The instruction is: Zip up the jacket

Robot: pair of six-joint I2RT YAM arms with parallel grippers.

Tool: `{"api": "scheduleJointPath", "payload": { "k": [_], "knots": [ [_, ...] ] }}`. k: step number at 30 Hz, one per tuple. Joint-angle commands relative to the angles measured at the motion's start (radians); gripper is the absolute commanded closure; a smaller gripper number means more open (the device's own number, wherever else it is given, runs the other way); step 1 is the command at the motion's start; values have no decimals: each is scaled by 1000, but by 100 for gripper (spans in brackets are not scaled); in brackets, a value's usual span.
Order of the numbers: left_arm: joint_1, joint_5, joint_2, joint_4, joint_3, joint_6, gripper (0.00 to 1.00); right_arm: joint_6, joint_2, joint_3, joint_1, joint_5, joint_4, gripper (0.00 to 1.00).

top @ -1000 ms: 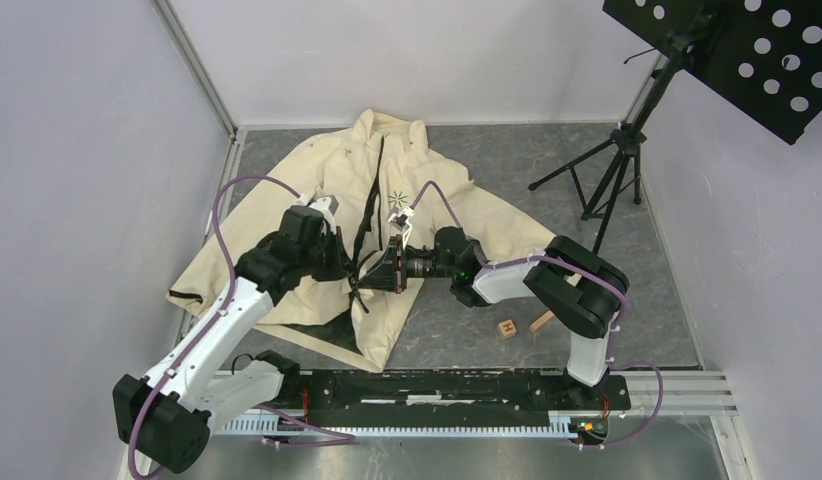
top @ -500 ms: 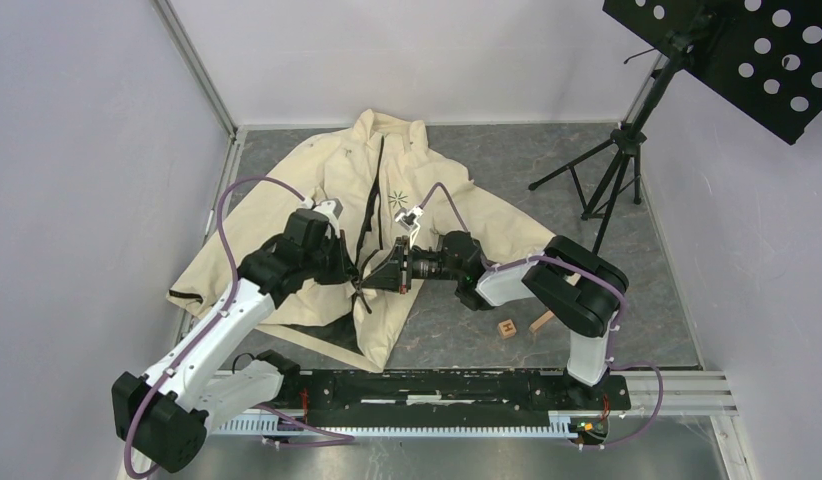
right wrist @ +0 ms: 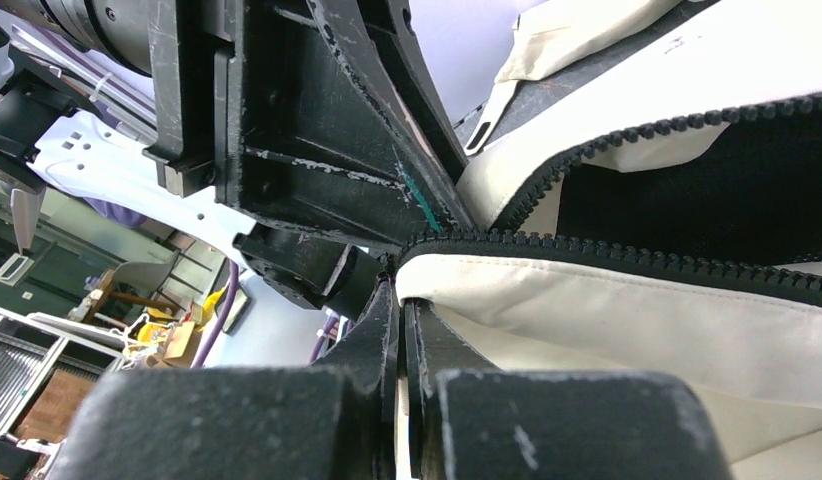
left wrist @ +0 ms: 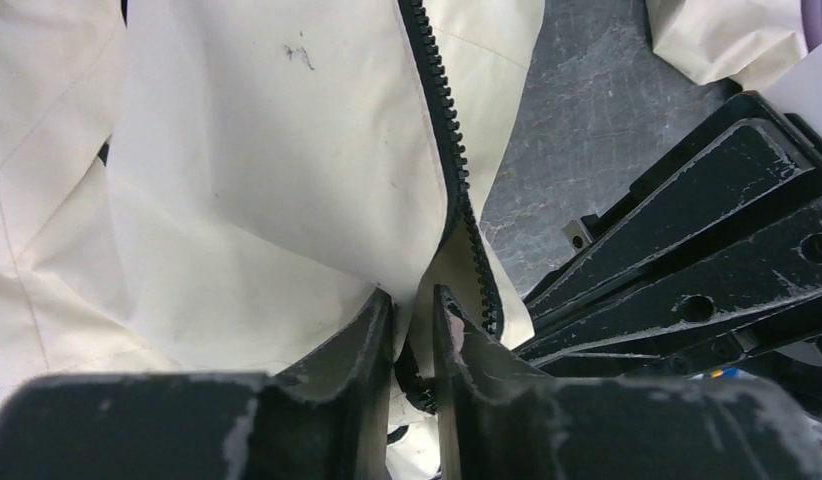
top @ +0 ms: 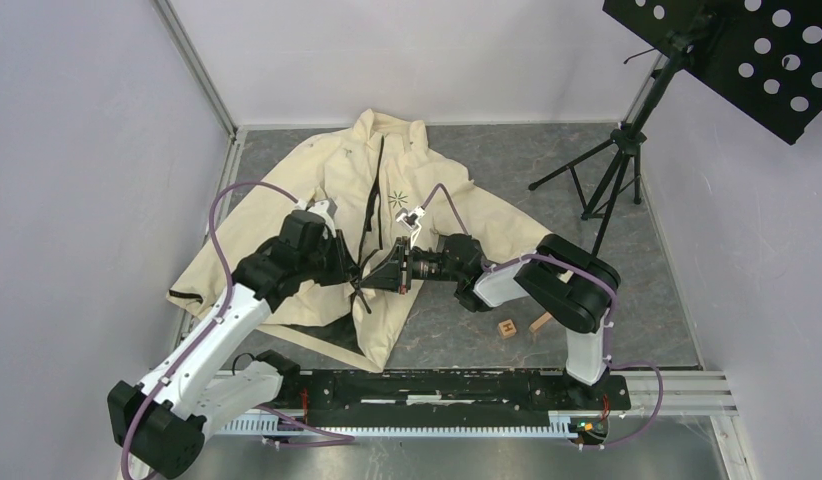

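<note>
The cream jacket (top: 317,210) lies spread on the grey table, collar at the far side, front open with a dark zipper (top: 372,190) running down its middle and a small starburst logo (top: 396,200). My left gripper (top: 353,268) and right gripper (top: 375,273) meet tip to tip at the lower part of the zipper. In the left wrist view the left gripper (left wrist: 413,310) is slightly open at the jacket's zipper edge (left wrist: 442,120). In the right wrist view the right gripper (right wrist: 401,295) is shut on the other cream front edge (right wrist: 607,300) just below its zipper teeth (right wrist: 637,258).
A small wooden cube (top: 506,328) and a wooden stick (top: 540,321) lie right of the jacket near the right arm. A black music stand on a tripod (top: 612,165) stands at the far right. Pale walls close both sides. A rail (top: 437,385) runs along the near edge.
Both grippers have stayed at the zipper edges, the left now slightly open and the right still shut; the right arm's wrist has stretched a little further toward the jacket.
</note>
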Motion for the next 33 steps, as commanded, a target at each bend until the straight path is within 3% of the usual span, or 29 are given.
{"api": "scheduleJointPath", "payload": {
  "k": [1, 3, 11, 17, 24, 29, 33],
  "knots": [
    [-1, 40, -24, -1, 18, -91, 68, 1, 20, 16, -7, 19, 75, 100],
    [2, 38, -30, 0, 13, -109, 60, 8, 26, 18, -7, 17, 94, 100],
    [22, 9, -135, -15, -10, -180, 1, 21, 42, 15, -12, 9, 117, 100],
    [46, 5, -274, -12, -116, -369, 2, 24, 43, 4, -15, 5, 127, 100],
    [51, -70, -531, 22, -285, -626, 23, 27, 40, 5, -14, -2, 138, 100],
    [52, -118, -607, 29, -305, -642, 34, 27, 36, 7, -15, -6, 139, 100],
    [53, -120, -627, 50, -320, -634, 32, 27, 36, 10, -15, -8, 140, 100]
  ]
}}
